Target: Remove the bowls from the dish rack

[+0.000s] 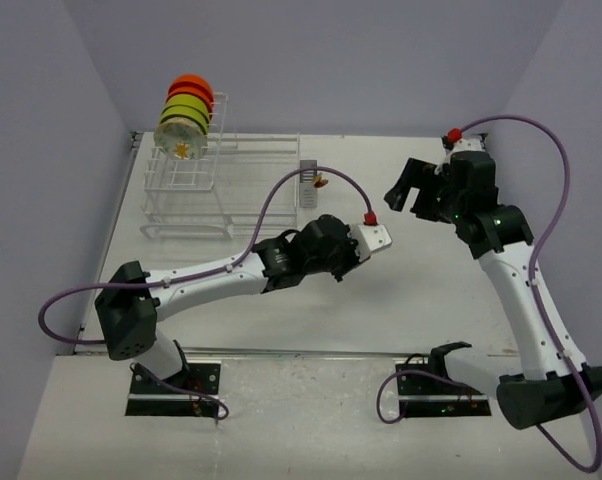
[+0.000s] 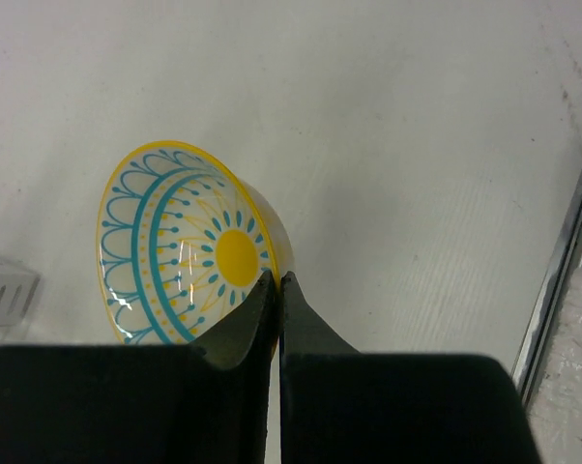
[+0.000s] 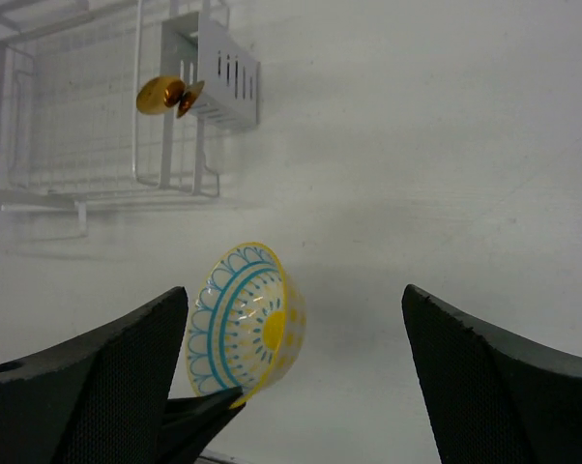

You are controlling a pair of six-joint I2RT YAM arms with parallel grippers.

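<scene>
My left gripper point(image 2: 276, 278) is shut on the rim of a white bowl point(image 2: 175, 251) with a blue and yellow flower-like pattern and holds it tilted on edge above the table. In the top view the left gripper point(image 1: 331, 248) hides this bowl. The right wrist view shows the bowl point(image 3: 247, 319) with the left fingers point(image 3: 199, 411) pinching its lower rim. My right gripper point(image 3: 293, 295) is open and empty, facing the bowl from a distance; in the top view it point(image 1: 406, 192) is at the right. The dish rack point(image 1: 196, 200) holds an orange-red bowl point(image 1: 193, 86), lime green bowls point(image 1: 187, 105) and a patterned bowl point(image 1: 179, 132) on edge in its upright tier.
The grey cutlery caddy point(image 1: 307, 182) hangs on the rack's right end, with gold spoons point(image 3: 165, 95) beside it in the right wrist view point(image 3: 223, 72). A corner of the caddy point(image 2: 6, 295) shows in the left wrist view. The table's metal front edge point(image 2: 562, 261) runs at the right.
</scene>
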